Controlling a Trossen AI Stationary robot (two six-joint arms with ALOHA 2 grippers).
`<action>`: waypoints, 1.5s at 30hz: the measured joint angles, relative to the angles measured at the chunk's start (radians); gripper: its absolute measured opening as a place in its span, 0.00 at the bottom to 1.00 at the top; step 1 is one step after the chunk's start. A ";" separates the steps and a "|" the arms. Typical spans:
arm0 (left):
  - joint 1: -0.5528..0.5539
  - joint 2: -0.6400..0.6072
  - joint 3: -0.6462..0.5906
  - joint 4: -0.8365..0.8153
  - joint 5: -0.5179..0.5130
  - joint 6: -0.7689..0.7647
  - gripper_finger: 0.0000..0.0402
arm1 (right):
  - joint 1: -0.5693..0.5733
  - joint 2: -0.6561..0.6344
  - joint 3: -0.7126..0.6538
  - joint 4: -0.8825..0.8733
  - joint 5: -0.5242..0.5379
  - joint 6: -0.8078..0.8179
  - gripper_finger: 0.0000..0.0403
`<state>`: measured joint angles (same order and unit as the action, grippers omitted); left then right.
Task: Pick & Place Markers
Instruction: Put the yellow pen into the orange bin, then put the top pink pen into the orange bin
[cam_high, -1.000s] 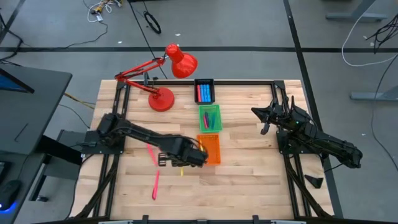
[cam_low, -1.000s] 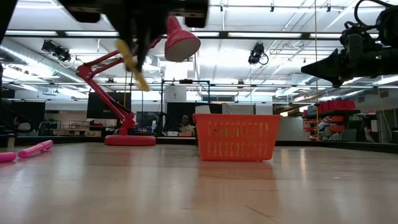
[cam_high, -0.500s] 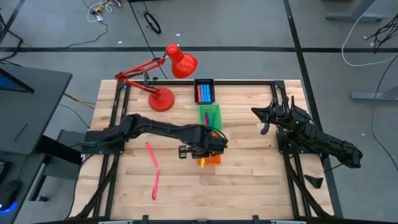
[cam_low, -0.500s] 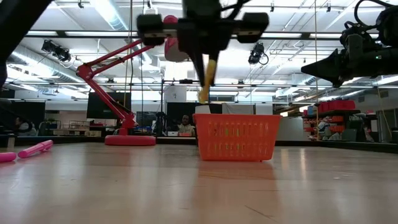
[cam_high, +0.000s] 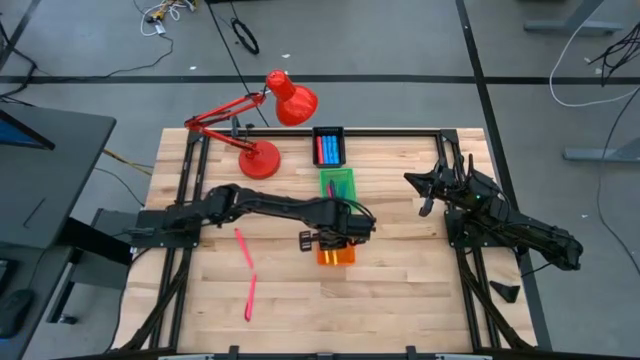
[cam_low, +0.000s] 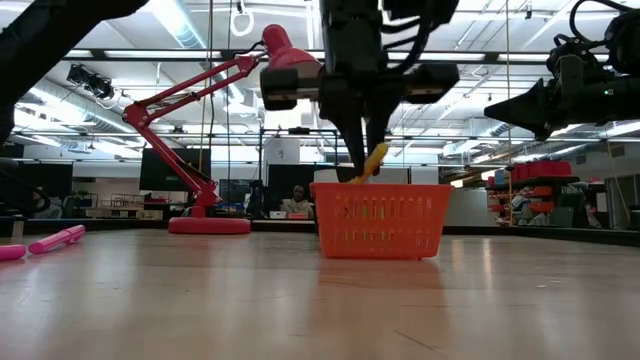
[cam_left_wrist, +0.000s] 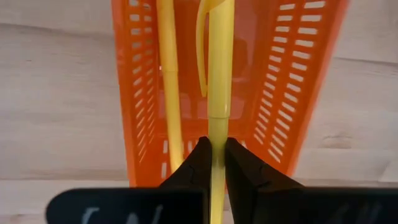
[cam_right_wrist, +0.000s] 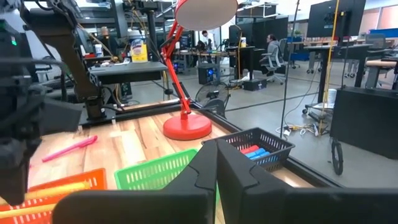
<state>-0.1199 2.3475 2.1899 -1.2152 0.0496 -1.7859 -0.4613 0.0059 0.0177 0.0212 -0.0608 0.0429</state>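
**Yellow marker arrives over the orange tray**

The left end effector (cam_low: 366, 160) has swung across from the bare counter (cam_high: 400, 290) and now hangs above the orange slotted plastic tray (cam_high: 336, 255), clamped on a slim yellow marker (cam_left_wrist: 219, 74); release looks next. Farther off, the right end effector (cam_high: 426, 192) waits, closed and empty.

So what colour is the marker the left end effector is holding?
Yellow. The marker in the left end effector shows best in the left wrist view.
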 joint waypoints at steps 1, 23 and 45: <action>0.002 0.007 0.000 0.001 0.003 0.001 0.06 | 0.000 0.000 0.000 0.000 0.000 0.000 0.03; 0.028 0.045 -0.004 0.007 0.028 0.141 0.47 | 0.000 0.000 0.000 0.000 0.000 0.000 0.03; -0.037 -0.041 -0.003 -0.039 -0.069 0.253 0.62 | 0.000 0.000 0.000 0.000 0.000 0.000 0.03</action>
<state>-0.1569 2.3069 2.1872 -1.2541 -0.0193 -1.5331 -0.4610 0.0059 0.0176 0.0213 -0.0608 0.0426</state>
